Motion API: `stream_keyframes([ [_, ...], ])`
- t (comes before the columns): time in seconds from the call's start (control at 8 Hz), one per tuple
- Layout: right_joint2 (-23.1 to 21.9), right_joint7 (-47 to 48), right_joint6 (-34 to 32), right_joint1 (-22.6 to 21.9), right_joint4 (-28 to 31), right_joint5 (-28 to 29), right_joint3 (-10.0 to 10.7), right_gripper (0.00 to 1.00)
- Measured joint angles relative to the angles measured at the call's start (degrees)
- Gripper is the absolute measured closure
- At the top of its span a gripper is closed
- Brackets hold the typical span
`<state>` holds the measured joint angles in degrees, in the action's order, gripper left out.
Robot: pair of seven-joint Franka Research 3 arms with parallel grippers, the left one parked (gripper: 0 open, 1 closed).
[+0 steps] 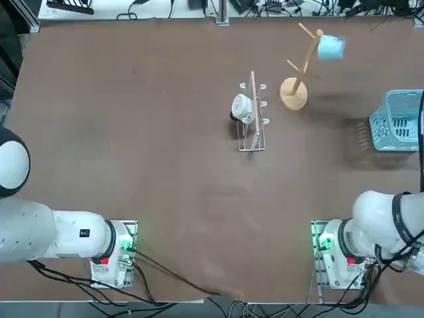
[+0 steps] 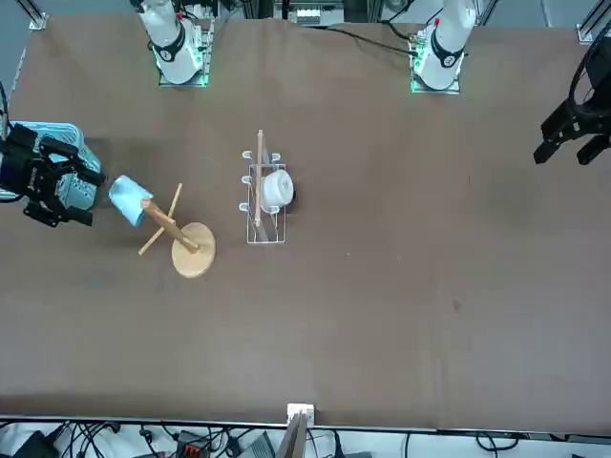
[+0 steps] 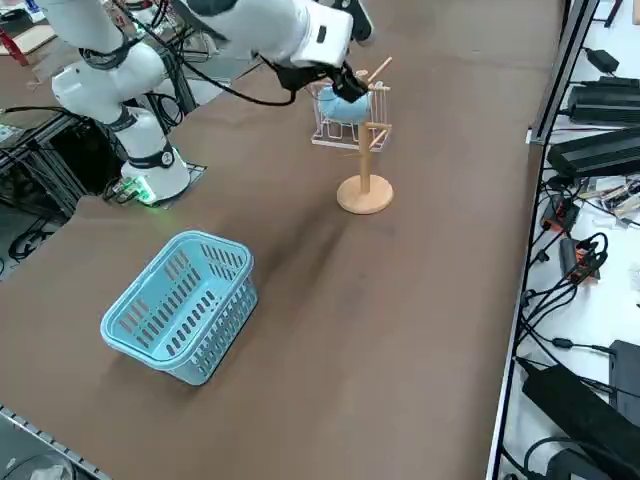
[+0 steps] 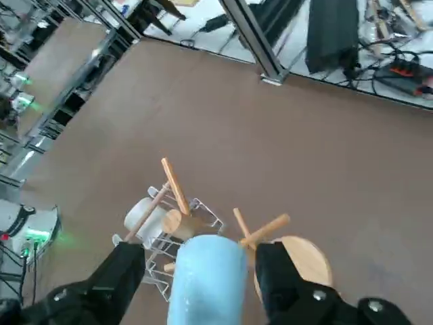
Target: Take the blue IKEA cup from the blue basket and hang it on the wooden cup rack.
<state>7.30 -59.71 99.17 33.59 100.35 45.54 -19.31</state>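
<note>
Two fingers of my right gripper (image 4: 203, 252) stand wide, backed off clear of the blue cup (image 4: 208, 281), and I see no squeeze on it. The cup is up at the top end of the wooden cup rack (image 1: 293, 94), lying over sideways against the post. With the jaws spread like that, I judge the rack is carrying it; just how the peg takes it, I can't tell from here.

I expect the cup to be light, fairly stiff plastic, smooth enough to slide under a glancing touch, and more likely to get knocked off than to break. If it needs reseating, I'd take it across the outer wall, fingers on opposite sides, with a modest squeeze.

My next move should be farther straight back along the cup's length, jaws kept spread, so neither finger touches the wall or tips the stand. The bare pegs are the edges I'd mind, and the wire rack (image 1: 260, 142) with the white mug (image 1: 242, 107) lies beyond the post. On the retreat side I've got the blue basket (image 3: 132, 340) and plenty of bare table around it.
</note>
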Motion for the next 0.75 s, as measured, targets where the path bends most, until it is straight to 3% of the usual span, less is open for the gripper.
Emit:
stream_keyframes([
  [0.38,-2.9,15.0,-1.4,-2.3,-4.7,-15.3,-0.1,0.00],
  [0.75,-6.1,29.8,-3.6,-5.6,-5.2,-31.9,-0.2,0.00],
])
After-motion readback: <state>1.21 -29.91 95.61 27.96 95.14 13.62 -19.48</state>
